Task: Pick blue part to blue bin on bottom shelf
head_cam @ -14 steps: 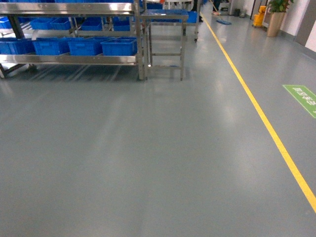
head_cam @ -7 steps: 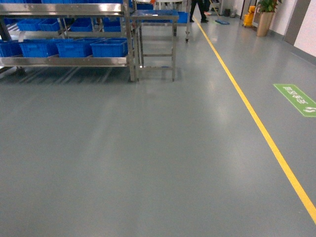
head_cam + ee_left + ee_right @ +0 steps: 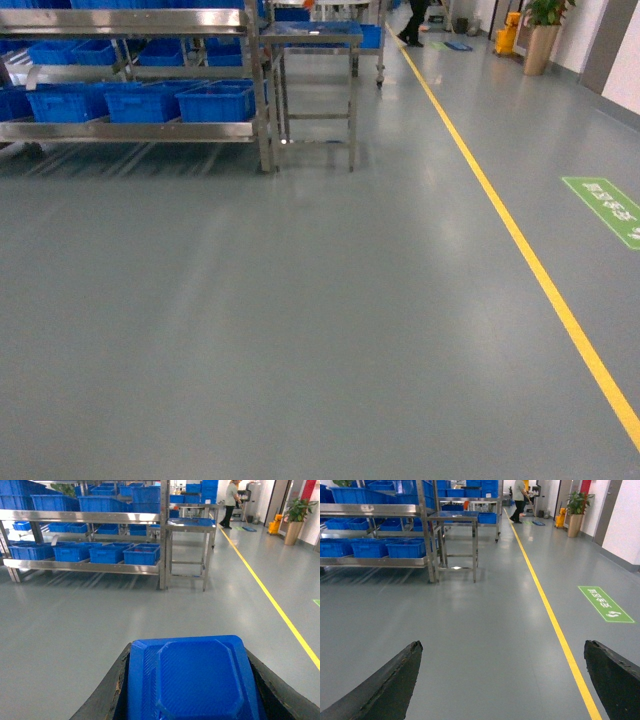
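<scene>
My left pincer is clamped on the blue part, sitting snug between its two black fingers. My right pincer is wide apart, holding nothing. The blue bins on the bottom shelf are well ahead of my left pincer, off to its left.

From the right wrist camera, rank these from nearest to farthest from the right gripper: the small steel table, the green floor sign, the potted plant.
1. Green floor sign, on the floor to the right, past the yellow line.
2. Small steel table, ahead left, beside the rack.
3. Potted plant, far back right by the wall.
</scene>
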